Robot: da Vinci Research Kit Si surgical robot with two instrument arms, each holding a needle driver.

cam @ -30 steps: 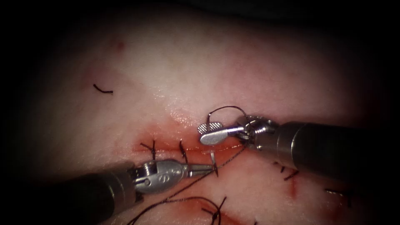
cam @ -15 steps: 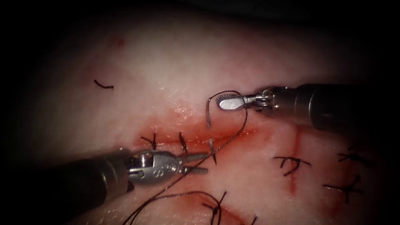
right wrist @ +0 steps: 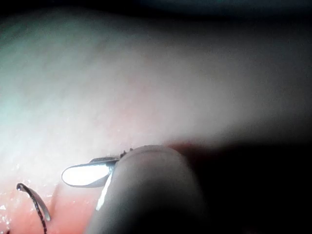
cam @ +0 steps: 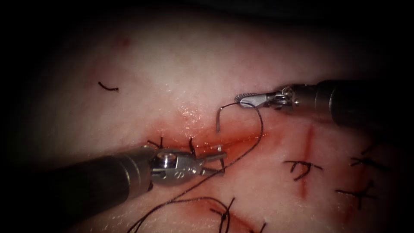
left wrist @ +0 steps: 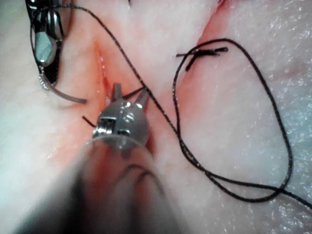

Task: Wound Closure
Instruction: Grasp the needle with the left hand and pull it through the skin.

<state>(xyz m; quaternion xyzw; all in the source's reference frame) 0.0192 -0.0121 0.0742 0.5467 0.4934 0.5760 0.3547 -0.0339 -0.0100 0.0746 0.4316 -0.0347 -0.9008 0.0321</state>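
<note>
My right tool (cam: pixel 245 100) is clear of the curved needle (cam: pixel 221 115), to the right of its thread end, above the right part of the cut (cam: pixel 241 139). The needle is through the tissue (cam: pixel 181 64) at the cut, thread end out on the far side and tip out on the near side. The needle (left wrist: pixel 66 95) and right tool (left wrist: pixel 45 51) also appear in the left wrist view, and the right wrist view shows the right jaws (right wrist: pixel 80 175) and needle (right wrist: pixel 35 202). Dark thread (cam: pixel 261 125) runs from the needle down across the cut and off to the lower left. My left tool (cam: pixel 222 164) stands open at the cut's near edge, astride the needle's tip end, holding nothing.
Two finished stitches (cam: pixel 189 147) cross the cut left of the left tool's jaws. More tied stitches (cam: pixel 302 168) sit on other cuts at the right and bottom. A cut end of thread (cam: pixel 107 88) lies at the upper left. Red fluid (cam: pixel 202 140) wets the cut.
My right tool has risen and drawn back to the right without the needle, which stays in the tissue. My left tool's jaws have opened and moved slightly up toward the cut.
</note>
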